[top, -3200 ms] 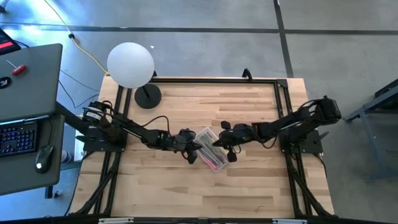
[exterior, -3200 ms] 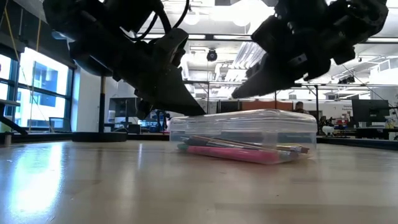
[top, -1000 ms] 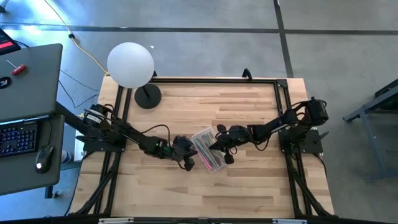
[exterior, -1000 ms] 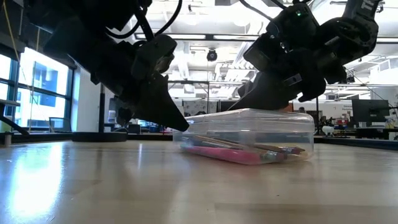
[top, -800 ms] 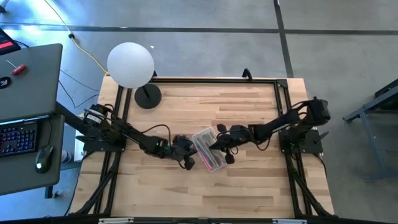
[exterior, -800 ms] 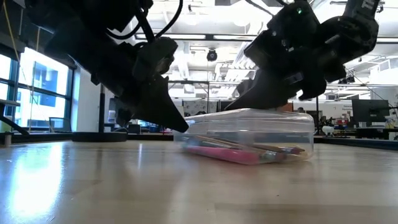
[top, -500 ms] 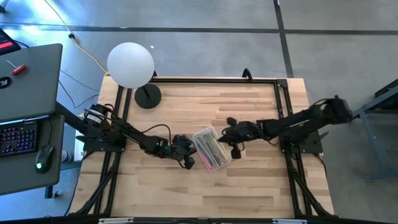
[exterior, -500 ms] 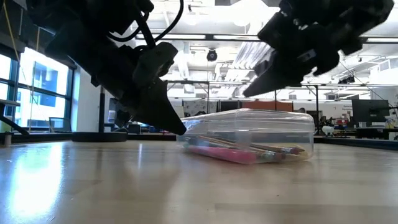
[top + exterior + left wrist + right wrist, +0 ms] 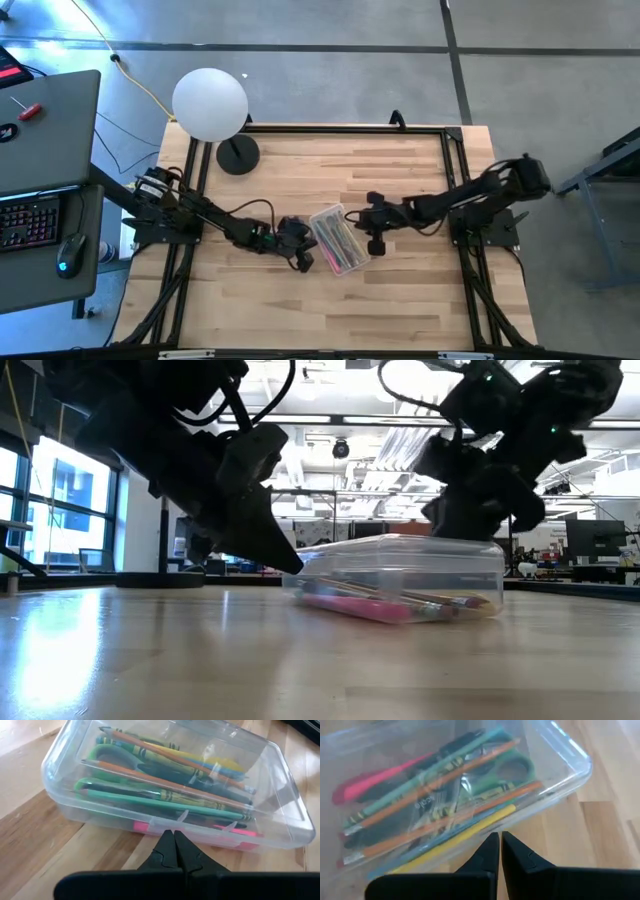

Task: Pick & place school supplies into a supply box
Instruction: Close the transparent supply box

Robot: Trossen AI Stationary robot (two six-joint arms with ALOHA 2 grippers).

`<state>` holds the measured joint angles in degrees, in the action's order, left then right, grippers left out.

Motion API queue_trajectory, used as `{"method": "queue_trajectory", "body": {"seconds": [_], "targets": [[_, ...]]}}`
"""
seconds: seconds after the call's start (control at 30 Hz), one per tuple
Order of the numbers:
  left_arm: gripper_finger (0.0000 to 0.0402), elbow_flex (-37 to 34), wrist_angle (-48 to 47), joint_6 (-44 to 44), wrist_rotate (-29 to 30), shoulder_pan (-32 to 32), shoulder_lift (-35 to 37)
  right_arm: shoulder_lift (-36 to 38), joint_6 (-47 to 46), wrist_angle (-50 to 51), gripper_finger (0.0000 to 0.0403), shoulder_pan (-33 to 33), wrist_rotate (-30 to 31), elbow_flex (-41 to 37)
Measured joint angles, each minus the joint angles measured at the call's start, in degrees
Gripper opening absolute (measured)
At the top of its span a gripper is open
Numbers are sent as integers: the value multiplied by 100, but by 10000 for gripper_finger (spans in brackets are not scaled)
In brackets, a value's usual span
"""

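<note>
Many pencils (image 9: 165, 795), pens, scissors (image 9: 512, 767) inside shut clear supply box (image 9: 338, 239).

The supply box (image 9: 339, 240) lies near the middle of the table (image 9: 400, 300), lid down, set at a slant. Inside it the pencils (image 9: 165, 796), pens (image 9: 375, 785) and scissors (image 9: 112, 756) lie lengthwise, stacked on one another. My left gripper (image 9: 303, 256) sits on its left, fingertips together and right at its long side wall (touching or not, I cannot tell). My right gripper (image 9: 376, 243) is just beside its opposite long side. The globe lamp (image 9: 210, 105) stands at the table's far left corner.
</note>
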<state>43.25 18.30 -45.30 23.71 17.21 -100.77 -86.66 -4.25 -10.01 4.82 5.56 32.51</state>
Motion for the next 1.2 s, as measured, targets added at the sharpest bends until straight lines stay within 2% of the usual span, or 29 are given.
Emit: {"method": "queue_trajectory", "body": {"seconds": [0.27,0.43,0.77,0.9,1.2], "targets": [[10,-1,115,0,3,2,-72,-303,15,-264,0,-7,-116,-6],[10,6,595,0,-70,9,-312,-306,19,-319,0,-15,-168,-15],[10,534,491,163,-189,-4,-872,-309,-22,-495,0,-15,-303,-15],[10,670,426,447,-464,-59,-892,-303,-13,-311,0,-11,-249,-13],[10,874,-32,351,-1274,-69,-822,-303,197,-242,0,-33,-308,4]]}}
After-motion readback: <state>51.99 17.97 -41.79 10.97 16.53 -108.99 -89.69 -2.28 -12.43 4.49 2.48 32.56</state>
